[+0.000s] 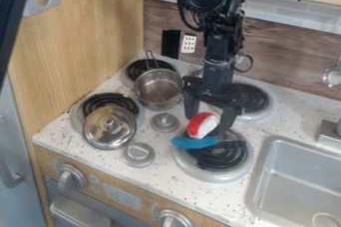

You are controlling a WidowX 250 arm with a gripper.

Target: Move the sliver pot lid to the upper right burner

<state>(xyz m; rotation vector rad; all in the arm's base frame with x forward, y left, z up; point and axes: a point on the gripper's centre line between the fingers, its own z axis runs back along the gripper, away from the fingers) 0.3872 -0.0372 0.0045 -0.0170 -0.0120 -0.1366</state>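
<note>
Above near-R burner (228, 155), gripper (208, 120) hangs w/ its two fingers spread apart, & silver pot lid (108, 128) lies well off to its left, on near-L burner (108, 99), approx. straight across the stovetop.

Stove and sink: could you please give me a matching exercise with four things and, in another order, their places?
1. Lid
2. Pot
3. Blue utensil
4. Sink

A. at the upper left burner
B. right of the burners
C. over the lower right burner
D. at the lower left burner

Pairs: 1-D; 2-A; 3-C; 4-B
</note>
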